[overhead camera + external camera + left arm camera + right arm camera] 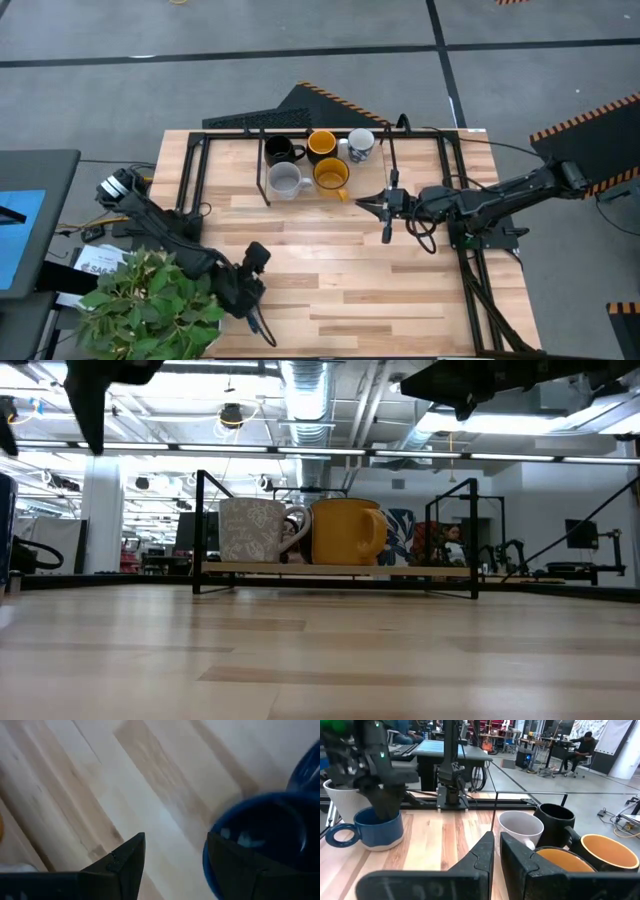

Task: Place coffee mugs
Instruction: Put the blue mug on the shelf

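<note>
Five mugs stand in a black frame rack at the table's far side: black, yellow-orange, white patterned, grey and a second yellow-orange. The dark blue mug stands upright on the table near the near-left corner, beside a white plant pot. My left gripper is open and comes down on it from above. One finger is at the mug's opening; the other is outside over bare wood. My right gripper is shut and empty, hovering just right of the rack. My left gripper stands open over the dark blue mug's rim from above, one finger within the opening and one well outside the wall. I cannot tell whether either finger touches the mug. The mug sits upright with its base on the table.
A leafy plant fills the near-left corner, close to my left arm. The rack's black posts and rails frame the far half of the table. Bare wood lies across the middle and near right. A person sits far off in the room.
</note>
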